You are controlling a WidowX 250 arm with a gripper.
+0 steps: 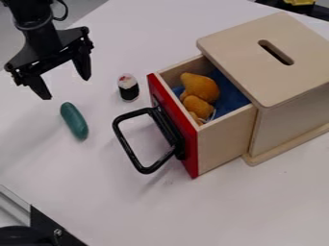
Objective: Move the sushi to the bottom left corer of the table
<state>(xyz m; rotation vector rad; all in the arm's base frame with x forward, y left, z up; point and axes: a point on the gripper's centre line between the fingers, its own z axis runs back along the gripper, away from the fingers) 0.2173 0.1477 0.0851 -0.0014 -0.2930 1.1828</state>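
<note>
Sushi (128,87) is sitting on the desk (257,206), left of the red drawer front (175,127) and near it, with a narrow strip of desk separating the two. The wooden box (276,57) is occupying the right side, its drawer standing partly out and holding an orange plush piece (200,88) on blue cloth (229,97). The black handle (132,149) is jutting left from the drawer front, its upper bend coming near the sushi's lower side. Left of that handle, a green oblong piece (74,121) is lying at a slant. A broad stretch of desk is running from there down to the pale metal rail (14,199) along the lower-left edge. The arm (32,12) is entering at the upper left, and the gripper (64,88) is hanging tilted, left of the sushi. Its fingers are spreading wide apart, released and grasping nothing.
</note>
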